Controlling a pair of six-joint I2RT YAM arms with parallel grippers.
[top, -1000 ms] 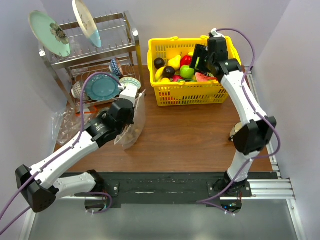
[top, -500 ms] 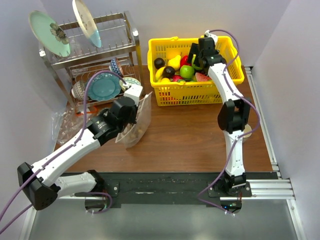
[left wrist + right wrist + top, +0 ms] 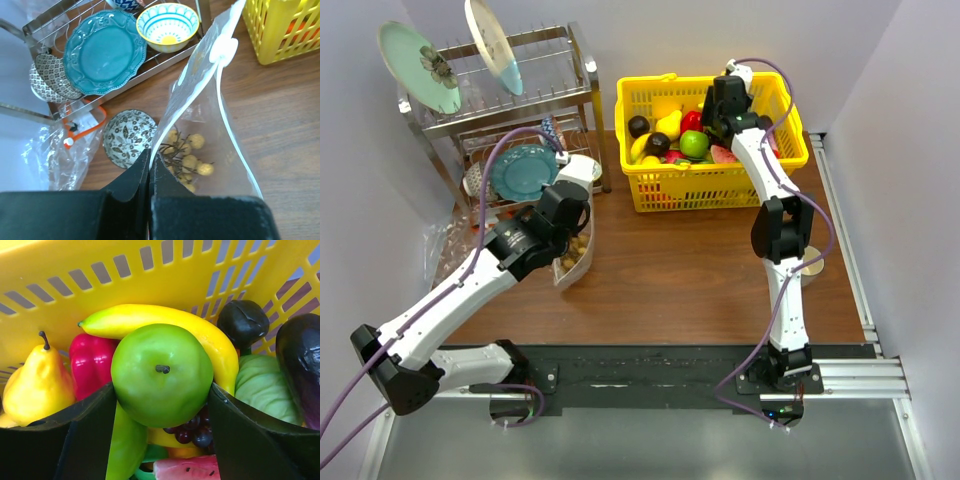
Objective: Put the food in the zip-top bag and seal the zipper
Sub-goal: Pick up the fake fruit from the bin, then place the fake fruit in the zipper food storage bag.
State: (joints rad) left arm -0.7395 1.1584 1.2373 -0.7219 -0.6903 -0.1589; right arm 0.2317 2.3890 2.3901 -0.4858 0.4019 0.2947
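The left jaws are pressed together and pinch one edge of the zip-top bag [image 3: 200, 115]. The bag rises in front of these jaws and hangs from them above the tabletop [image 3: 280, 125]. Inside it, just beyond the jaws, lies the cluster of small tan-brown balls [image 3: 189, 156]. The zipper [image 3: 223, 107] runs along the bag's edge on the right side of the jaws.

The right jaws stand wide apart inside the yellow basket [image 3: 100, 280] and hold a green apple [image 3: 161, 375] between them, one touching each side. A banana [image 3: 210, 340] lies just behind the apple. A pear [image 3: 37, 385] is left of the jaws and an eggplant [image 3: 300, 360] is right of them.
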